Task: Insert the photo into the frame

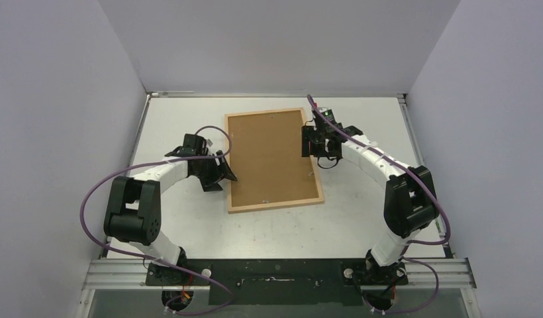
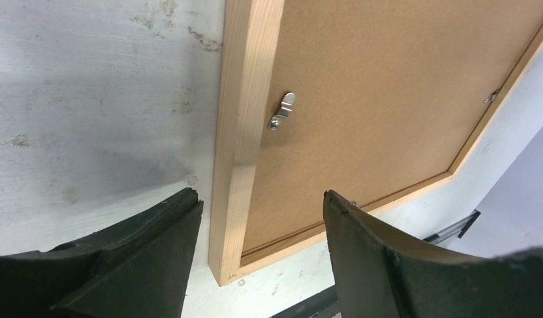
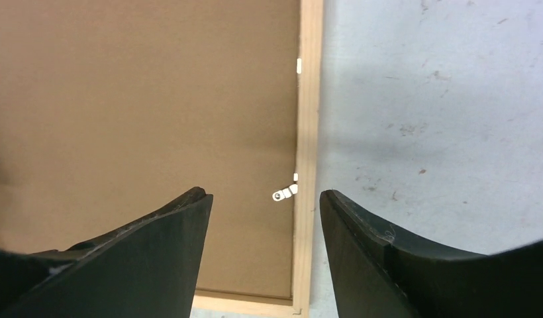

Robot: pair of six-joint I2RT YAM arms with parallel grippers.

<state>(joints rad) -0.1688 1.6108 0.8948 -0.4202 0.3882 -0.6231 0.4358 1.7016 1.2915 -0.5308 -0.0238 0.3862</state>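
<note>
The frame (image 1: 274, 205) lies flat near the middle of the white table (image 1: 361, 218), back side up, its long rails running away from the arm bases and its far end turned slightly to the left. A brown backing board (image 1: 269, 156) fills its opening inside the light-wood rails; whatever lies under the board is hidden.

In the left wrist view, a small metal turn clip (image 2: 283, 110) is screwed to the board beside the frame's left rail (image 2: 242, 132). A 2nd clip (image 2: 492, 97) shows at the opposite rail. In the right wrist view, another clip (image 3: 285, 193) sits against the right rail (image 3: 310, 132), angled onto the board (image 3: 143, 99), and a small white tab (image 3: 298, 65) shows farther along the same rail.

The left gripper (image 1: 229, 173) is at the frame's left rail, toward its near end. Its 2 fingers are spread wide and grasp nothing; 1 finger (image 2: 143, 258) hangs over bare table and the other over the board, with the rail in the gap between them. The right gripper (image 1: 307, 142) is at the right rail, toward the far end, its fingers likewise released and wide apart; 1 finger (image 3: 143, 258) is over the board and the other over the scuffed table (image 3: 441, 99), with the rail and clip between them. Whether any fingertip touches the surface below cannot be told.
</note>
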